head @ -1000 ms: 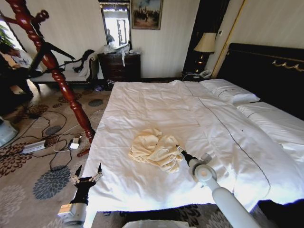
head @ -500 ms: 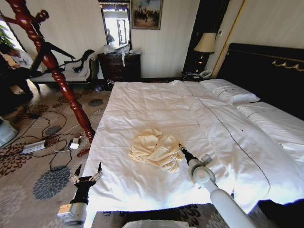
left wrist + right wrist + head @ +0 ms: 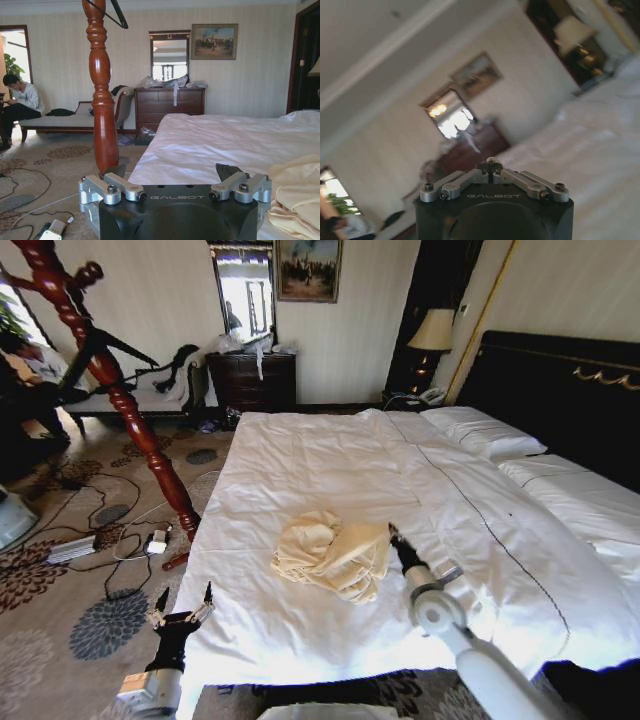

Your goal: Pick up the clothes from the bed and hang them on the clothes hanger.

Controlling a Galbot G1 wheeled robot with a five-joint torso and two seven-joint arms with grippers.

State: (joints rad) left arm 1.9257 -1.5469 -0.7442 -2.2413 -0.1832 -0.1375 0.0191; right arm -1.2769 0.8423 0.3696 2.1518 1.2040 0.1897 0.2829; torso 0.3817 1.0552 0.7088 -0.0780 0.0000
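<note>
White bedding covers the bed (image 3: 330,455); the clothes (image 3: 330,555) lie bunched on it near its foot. Right end effector (image 3: 391,532) pinches the garment's raised edge (fingers closed). Left end effector (image 3: 180,608) hovers beside the bed, fingers spread wide.

The clothes (image 3: 330,557) were pale cream-yellow on a white bed (image 3: 300,470) crossed by a thin dark seam. The carpet (image 3: 60,570) bore grey-blue floral medallions on beige.
</note>
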